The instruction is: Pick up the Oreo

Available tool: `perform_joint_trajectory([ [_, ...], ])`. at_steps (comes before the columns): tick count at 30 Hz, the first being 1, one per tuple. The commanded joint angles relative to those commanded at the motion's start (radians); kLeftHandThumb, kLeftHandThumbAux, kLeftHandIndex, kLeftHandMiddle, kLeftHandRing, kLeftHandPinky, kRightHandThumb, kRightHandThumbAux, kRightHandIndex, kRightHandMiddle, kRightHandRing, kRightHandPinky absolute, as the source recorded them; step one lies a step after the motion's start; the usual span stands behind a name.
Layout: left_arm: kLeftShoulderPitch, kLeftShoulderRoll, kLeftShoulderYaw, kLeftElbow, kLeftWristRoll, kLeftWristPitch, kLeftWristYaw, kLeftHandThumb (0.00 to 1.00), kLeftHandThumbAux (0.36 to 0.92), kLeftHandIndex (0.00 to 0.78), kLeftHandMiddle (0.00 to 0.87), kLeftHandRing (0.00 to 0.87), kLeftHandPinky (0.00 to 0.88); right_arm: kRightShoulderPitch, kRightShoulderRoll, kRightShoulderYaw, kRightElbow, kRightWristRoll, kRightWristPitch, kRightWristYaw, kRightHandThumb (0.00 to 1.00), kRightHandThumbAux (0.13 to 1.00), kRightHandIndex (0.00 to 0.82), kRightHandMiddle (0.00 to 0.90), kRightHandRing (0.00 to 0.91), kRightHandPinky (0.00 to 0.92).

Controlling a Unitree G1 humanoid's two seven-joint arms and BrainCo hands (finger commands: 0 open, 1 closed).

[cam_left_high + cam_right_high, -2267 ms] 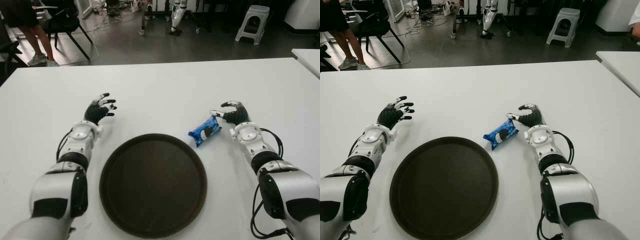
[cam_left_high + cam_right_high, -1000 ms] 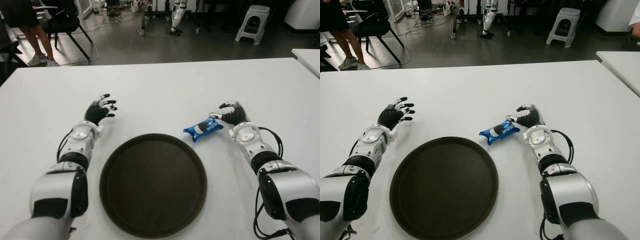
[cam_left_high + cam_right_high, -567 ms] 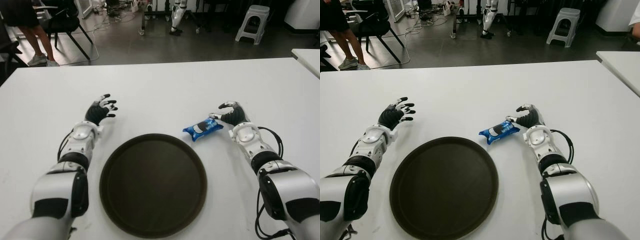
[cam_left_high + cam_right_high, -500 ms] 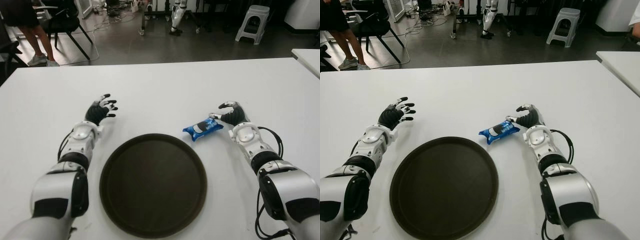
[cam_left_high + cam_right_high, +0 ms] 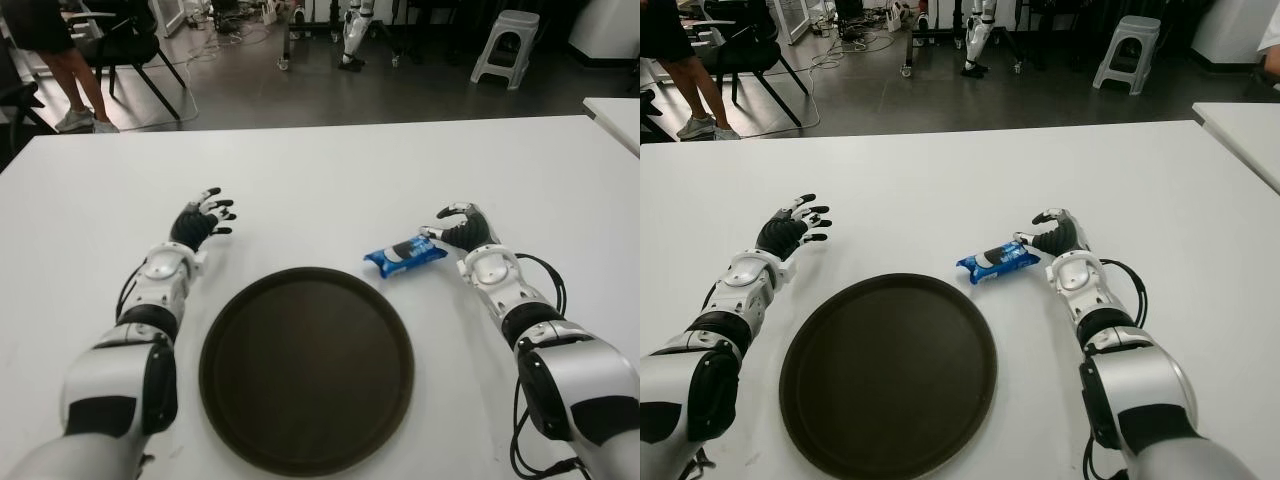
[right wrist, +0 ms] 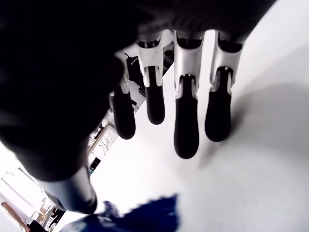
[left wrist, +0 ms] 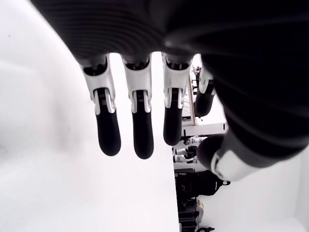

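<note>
The Oreo [image 5: 405,255] is a blue packet lying flat on the white table [image 5: 320,170], just beyond the right rim of the round dark tray [image 5: 306,367]. My right hand [image 5: 458,226] is at the packet's right end, fingers spread over the table and thumb near the wrapper; it holds nothing. In the right wrist view the fingers [image 6: 186,130] hang extended above the table, with a blue edge of the Oreo [image 6: 145,217] by the thumb. My left hand [image 5: 201,219] shows to the left of the tray, fingers [image 7: 137,130] extended and spread.
The tray holds nothing. Beyond the table's far edge are a chair [image 5: 125,40], a person's legs [image 5: 70,80], a white stool [image 5: 505,45] and cables on the floor. A second white table's corner [image 5: 615,115] shows at the right.
The Oreo packet has turned from a diagonal lie to nearly level and slid slightly left. My right hand stays at its right end. The left hand has barely moved.
</note>
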Motion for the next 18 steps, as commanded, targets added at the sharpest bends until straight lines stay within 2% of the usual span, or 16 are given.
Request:
perform_joint_trajectory([
  [10,0.001,0.005,-0.005,0.000,0.004,0.006,0.001,0.000,0.699,0.139,0.255,0.287,0.344,0.001,0.002,0.010,0.000,-0.011,-0.001,-0.011,0.177,0.758,0.392,0.510,0.525,0.532],
  [18,0.003,0.007,-0.004,0.001,0.004,0.008,0.001,0.000,0.687,0.133,0.254,0.290,0.354,0.001,0.001,0.019,0.001,-0.019,0.001,-0.012,0.153,0.758,0.387,0.505,0.520,0.524],
])
